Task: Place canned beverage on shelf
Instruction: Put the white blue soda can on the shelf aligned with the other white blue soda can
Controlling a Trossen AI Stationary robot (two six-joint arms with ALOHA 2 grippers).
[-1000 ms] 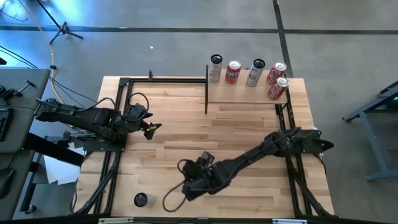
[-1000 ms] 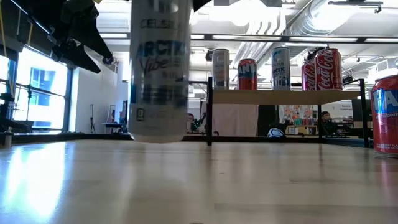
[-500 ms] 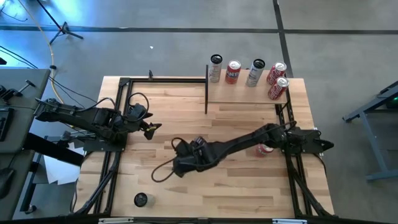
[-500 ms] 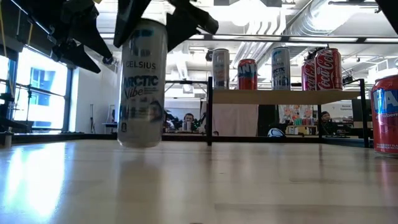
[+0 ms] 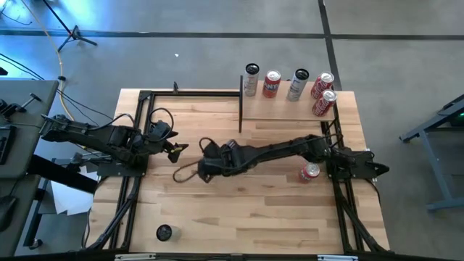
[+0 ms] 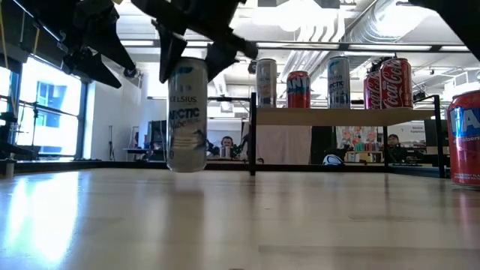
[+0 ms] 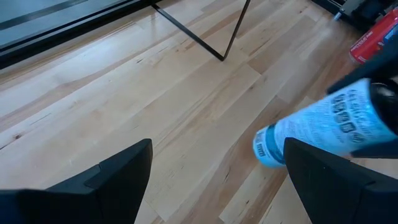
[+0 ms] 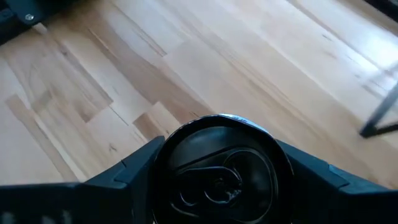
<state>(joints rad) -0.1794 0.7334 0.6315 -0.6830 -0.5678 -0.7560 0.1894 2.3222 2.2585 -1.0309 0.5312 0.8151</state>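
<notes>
Right end effector pinches the top of a slim white Celsius can, held upright clear above the tabletop, near its centre. Left end effector, fingers spread, waits just beside. The shelf at the far edge carries five cans.

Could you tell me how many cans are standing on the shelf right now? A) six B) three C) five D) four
C: the high view shows five cans in a row on the shelf, two silver and three red, while the right gripper holds another can above the table.
</notes>
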